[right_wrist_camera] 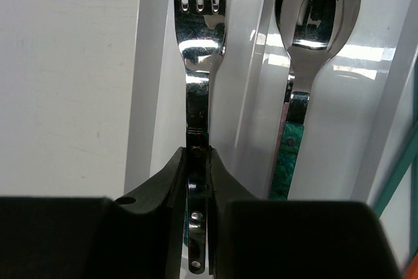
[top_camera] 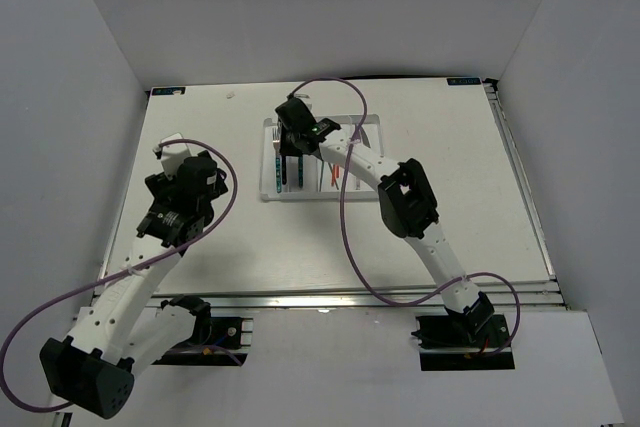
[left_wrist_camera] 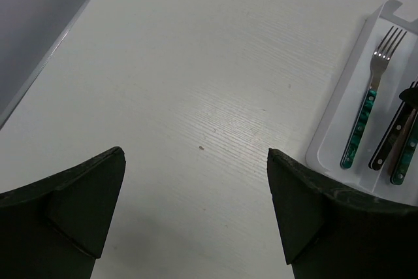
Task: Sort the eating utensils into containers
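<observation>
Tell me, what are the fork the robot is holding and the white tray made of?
The fork looks like polished metal at the head, mirror-shiny with bright reflections. Its dark handle has small rivets and may be plastic. The tray is probably white plastic: smooth, glossy, catching the light.

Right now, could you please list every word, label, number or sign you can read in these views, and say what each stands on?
No text can be read in any view.
Far-left teal tag on the table: too small to read.
Far-right teal tag: too small to read.
Dark-handled fork, spoon and white tray: no lettering visible.
</observation>
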Robot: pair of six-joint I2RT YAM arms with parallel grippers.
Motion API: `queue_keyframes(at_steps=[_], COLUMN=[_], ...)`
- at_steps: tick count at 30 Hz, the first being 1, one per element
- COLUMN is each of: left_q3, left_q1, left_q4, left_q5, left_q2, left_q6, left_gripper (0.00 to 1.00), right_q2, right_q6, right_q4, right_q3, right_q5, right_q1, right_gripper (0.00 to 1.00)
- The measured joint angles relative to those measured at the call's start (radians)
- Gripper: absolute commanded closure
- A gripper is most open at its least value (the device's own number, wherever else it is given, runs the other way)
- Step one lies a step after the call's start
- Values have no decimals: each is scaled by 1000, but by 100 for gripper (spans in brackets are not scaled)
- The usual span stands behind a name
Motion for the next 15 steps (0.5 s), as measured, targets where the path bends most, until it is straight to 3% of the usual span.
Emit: queue_keyframes(at_steps=[9,12,15], left_q3=[0,0,0], left_q1=[0,0,0], left_q4=[0,0,0], left_q5=[5,11,13], left_q2=[19,19,19], left_q6=[10,13,17], left_gripper=[2,2,2], right_q2=[37,51,60], right_q6=[33,42,47], right_q4=[32,34,35], right_q3=[7,7,7], right_q5=[-20,-25,-26], right_q1=[-2,-2,0], right_gripper=[92,85,61])
